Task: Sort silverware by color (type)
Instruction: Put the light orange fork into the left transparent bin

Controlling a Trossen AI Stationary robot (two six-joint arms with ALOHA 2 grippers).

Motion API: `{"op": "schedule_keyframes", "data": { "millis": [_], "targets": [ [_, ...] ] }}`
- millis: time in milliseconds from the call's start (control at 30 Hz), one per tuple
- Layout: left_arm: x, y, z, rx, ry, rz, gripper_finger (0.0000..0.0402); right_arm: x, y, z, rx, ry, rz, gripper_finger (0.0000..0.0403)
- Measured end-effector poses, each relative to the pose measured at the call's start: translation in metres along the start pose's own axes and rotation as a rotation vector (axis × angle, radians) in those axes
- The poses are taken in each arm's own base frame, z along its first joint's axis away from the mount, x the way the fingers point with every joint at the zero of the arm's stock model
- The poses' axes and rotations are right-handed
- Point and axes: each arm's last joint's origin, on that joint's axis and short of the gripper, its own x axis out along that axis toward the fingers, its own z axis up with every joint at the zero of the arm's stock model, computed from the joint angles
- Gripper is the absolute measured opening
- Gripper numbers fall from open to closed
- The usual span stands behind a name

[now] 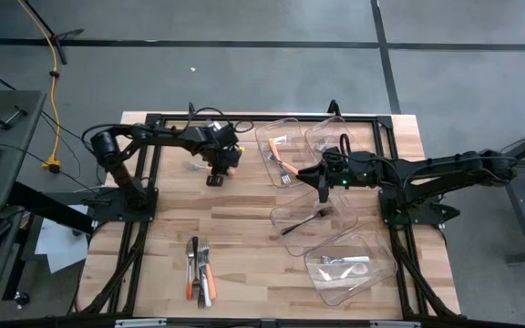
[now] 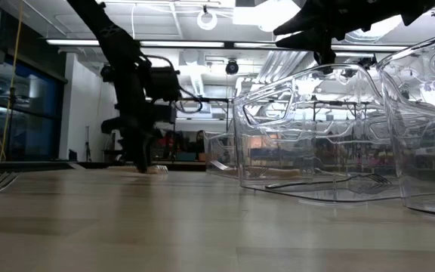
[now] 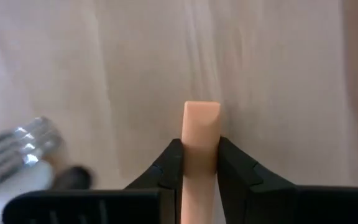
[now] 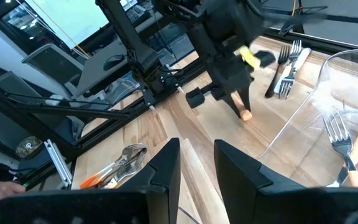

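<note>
We see the left end effector (image 3: 201, 163) clamped on an orange handle (image 3: 201, 134) left of the table's (image 1: 244, 237) centre, likely for sorting. Right end effector (image 4: 196, 163), slightly apart and empty, hovers over the clear bins (image 1: 285, 146).

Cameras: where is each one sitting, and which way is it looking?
High view: above the table, looking straight down; both arms show.
Low view: at tabletop height, looking level across; the left hand reaches down.
Left wrist view: on the left arm, looking at the wood; its fingers pinch an orange handle.
Right wrist view: on the right arm, looking across at the left hand; own fingers apart.
Shared: the right wrist and high views both show that orange handle.
</note>
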Motion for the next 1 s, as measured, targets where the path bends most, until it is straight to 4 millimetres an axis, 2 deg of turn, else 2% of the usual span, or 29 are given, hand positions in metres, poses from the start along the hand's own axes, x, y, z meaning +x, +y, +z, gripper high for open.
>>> {"op": "schedule_keyframes", "data": {
  "millis": [133,267,500,633,767,1000],
  "targets": [
    [-0.023,0.0,0.002,-0.039,-0.075,0.025,0.0049,0.0,0.0,0.0,0.0,0.001,-0.001,0.0083],
    [-0.059,-0.002,0.007,-0.108,-0.236,0.06,0.0049,0.0,0.0,0.0,0.0,0.001,-0.001,0.0083],
    [-0.131,-0.017,0.018,-0.192,-0.701,-0.089,0.0049,0.0,0.0,0.0,0.003,-0.008,-0.01,0.0083],
    [-0.161,-0.031,0.025,-0.167,-0.9,-0.101,0.0049,0.0,0.0,0.001,0.012,-0.02,-0.018,0.0083],
    [-0.167,-0.047,0.023,-0.185,-1.104,-0.112,0.0049,0.0,0.001,0.003,-0.001,-0.041,-0.006,0.0083],
    [-0.146,-0.076,-0.004,-0.333,-1.38,-0.132,0.0049,0.0,0.004,0.008,-0.053,-0.091,0.022,0.0083]
  ]
}}
